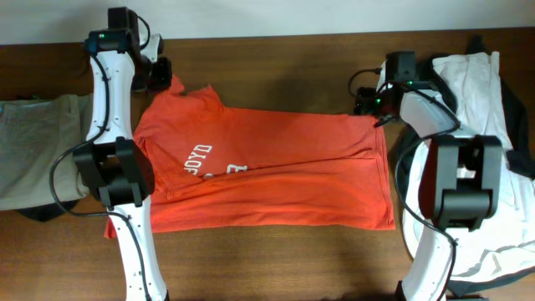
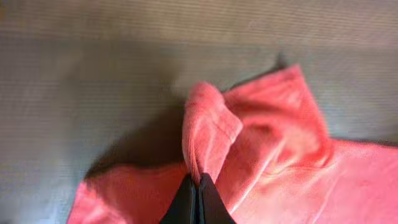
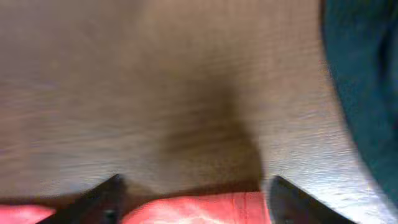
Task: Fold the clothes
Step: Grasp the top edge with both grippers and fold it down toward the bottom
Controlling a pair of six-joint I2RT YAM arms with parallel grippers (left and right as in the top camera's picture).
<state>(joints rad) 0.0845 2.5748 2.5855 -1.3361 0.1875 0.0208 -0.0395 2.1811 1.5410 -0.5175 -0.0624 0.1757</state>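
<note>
Left wrist view: the left gripper (image 2: 195, 186) clamps a raised fold of the T-shirt (image 2: 280, 155), probably to carry it over, while the right gripper (image 3: 196, 198) spreads its fingers astride the hem

Robot lab bench: 2 white arms (image 1: 110, 100) on a wooden table (image 1: 276, 251), pale wall (image 1: 251, 15) behind.

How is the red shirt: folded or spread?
Partly folded: a crease crosses the red shirt, cutting its lettering; left hand pinches it.
</note>
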